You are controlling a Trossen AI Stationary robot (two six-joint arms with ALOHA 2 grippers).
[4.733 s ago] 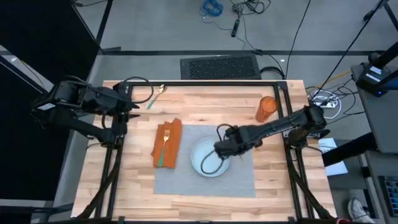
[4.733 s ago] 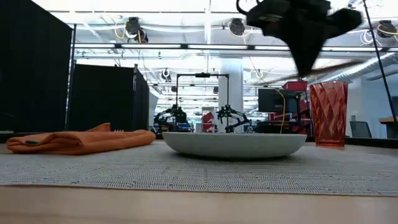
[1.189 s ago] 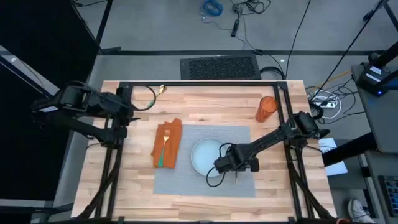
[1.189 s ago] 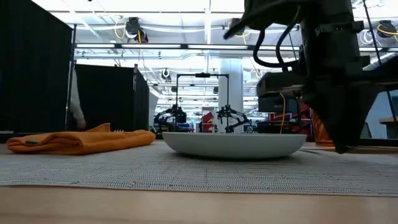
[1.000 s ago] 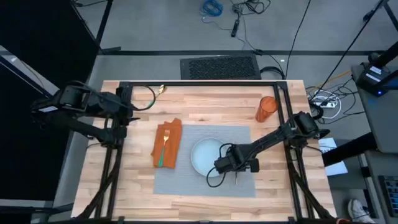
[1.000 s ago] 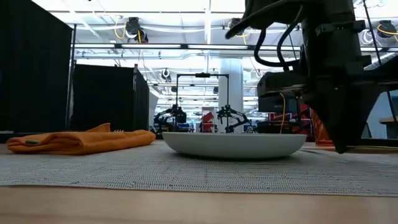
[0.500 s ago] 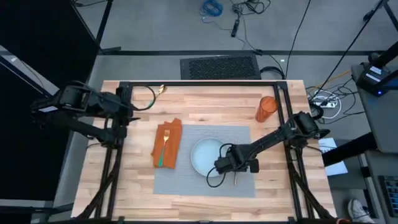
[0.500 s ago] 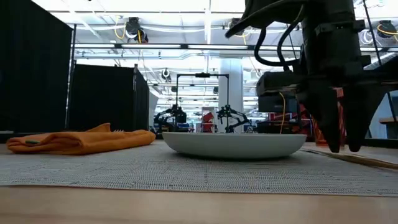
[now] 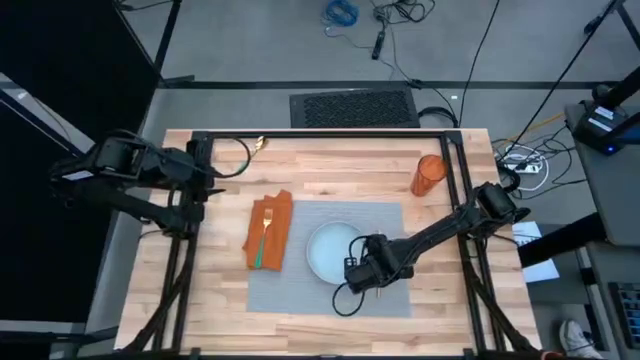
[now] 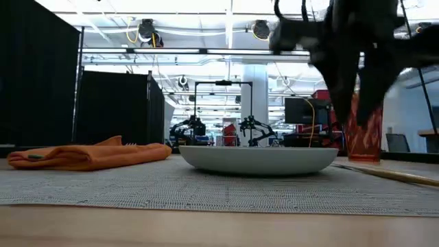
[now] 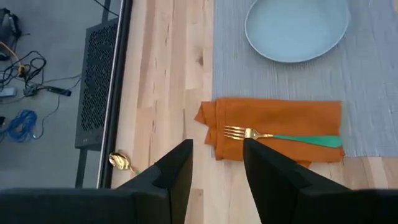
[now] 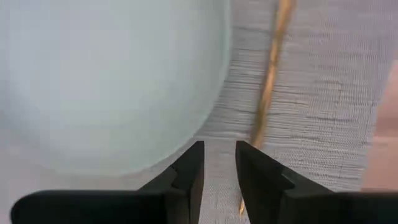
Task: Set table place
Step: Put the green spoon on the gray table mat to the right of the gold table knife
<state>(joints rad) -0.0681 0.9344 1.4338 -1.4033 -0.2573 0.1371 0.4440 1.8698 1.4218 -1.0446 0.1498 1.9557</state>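
Table (image 9: 330,170) fills the high view, black frame round the plank top. Placemat (image 9: 300,285) lies flat near the middle of the table, toward the front edge. Left arm waits past the table's left edge, left gripper (image 11: 214,165) empty, fingers slightly apart, pointing across the worktop at the napkin. Right arm reaches in from the right edge; right gripper (image 9: 365,275) hangs over the placemat at the plate's right rim, fingers (image 12: 186,171) a narrow gap apart and holding nothing. Plate (image 9: 333,252), round and pale blue, sits on the placemat's middle. Napkin (image 9: 268,231), orange and folded, straddles the placemat's left edge, partly on bare wood. Cup (image 9: 428,174), orange, stands near the table's back right corner, well apart from the placemat. Fork (image 11: 283,137), gold tines and green handle, lies on the napkin. Thin gold utensil (image 12: 270,87) lies flat on the placemat just right of the plate; can't tell what kind. Small gold object (image 9: 259,145) by the back edge, too small to identify.
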